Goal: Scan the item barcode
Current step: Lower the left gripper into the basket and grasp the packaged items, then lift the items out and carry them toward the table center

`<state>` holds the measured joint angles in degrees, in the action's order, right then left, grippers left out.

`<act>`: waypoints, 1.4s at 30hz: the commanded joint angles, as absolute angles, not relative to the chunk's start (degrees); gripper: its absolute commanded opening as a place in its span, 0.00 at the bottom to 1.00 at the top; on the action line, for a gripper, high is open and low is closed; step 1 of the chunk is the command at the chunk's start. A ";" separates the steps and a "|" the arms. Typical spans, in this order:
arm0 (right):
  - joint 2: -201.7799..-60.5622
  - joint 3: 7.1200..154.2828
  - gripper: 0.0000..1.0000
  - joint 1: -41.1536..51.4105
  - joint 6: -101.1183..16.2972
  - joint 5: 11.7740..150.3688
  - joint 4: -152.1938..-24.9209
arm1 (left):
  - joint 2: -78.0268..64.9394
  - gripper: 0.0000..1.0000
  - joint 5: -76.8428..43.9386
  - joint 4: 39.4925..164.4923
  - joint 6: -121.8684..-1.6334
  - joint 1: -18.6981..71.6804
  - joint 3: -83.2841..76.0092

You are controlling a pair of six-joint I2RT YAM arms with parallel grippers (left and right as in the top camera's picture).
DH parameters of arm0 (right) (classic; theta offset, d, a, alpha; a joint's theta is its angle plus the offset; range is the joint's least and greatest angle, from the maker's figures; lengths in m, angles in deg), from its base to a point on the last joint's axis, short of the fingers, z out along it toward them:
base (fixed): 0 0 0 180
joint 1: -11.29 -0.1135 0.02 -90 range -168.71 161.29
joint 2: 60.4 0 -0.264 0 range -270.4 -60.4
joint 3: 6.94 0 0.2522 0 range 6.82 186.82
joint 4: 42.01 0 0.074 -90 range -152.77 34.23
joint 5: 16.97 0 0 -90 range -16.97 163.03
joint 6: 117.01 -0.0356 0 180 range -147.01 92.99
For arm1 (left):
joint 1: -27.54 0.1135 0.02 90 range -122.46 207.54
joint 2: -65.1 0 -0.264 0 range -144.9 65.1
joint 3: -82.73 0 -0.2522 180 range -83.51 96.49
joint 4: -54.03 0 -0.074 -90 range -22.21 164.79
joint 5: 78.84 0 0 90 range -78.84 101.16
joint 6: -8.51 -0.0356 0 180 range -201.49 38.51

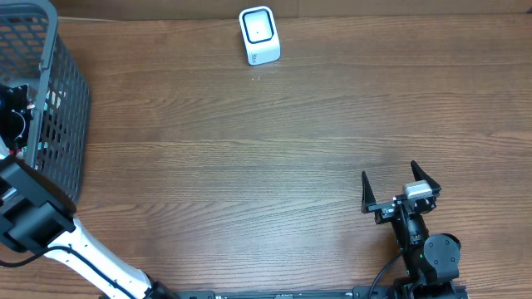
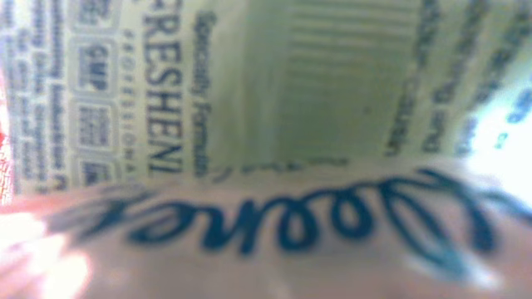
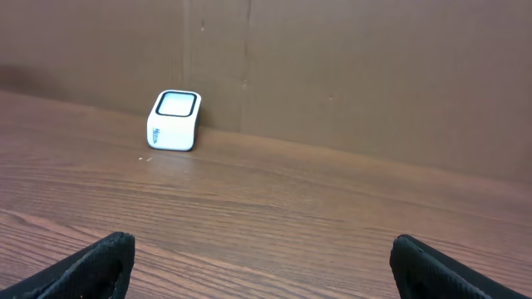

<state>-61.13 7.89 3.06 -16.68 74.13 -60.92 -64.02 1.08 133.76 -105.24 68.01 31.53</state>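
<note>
The white barcode scanner [image 1: 258,35] stands at the table's far edge, also in the right wrist view as the scanner [image 3: 174,120] by the back wall. My left gripper [image 1: 15,116] is down inside the grey mesh basket [image 1: 62,100] at the far left, its jaws hidden. The left wrist view is filled by a blurred green package with printed text [image 2: 332,75] and, below it, a pale pack with blue script lettering [image 2: 274,241]; no fingers show there. My right gripper [image 1: 399,189] rests open and empty near the front right.
Bare wooden table [image 1: 249,166] lies between the basket and the right arm. A brown wall [image 3: 332,66] rises just behind the scanner. The left arm's white link [image 1: 91,253] crosses the front left corner.
</note>
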 commanded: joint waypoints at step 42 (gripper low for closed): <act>-60.56 7.27 1.00 3.39 -16.66 74.20 -60.59 | -36.00 0.20 2.63 144.76 -75.90 60.69 67.94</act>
<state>-61.13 7.89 3.06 -16.71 74.13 -60.94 -40.50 3.28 145.24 -81.21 64.42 66.24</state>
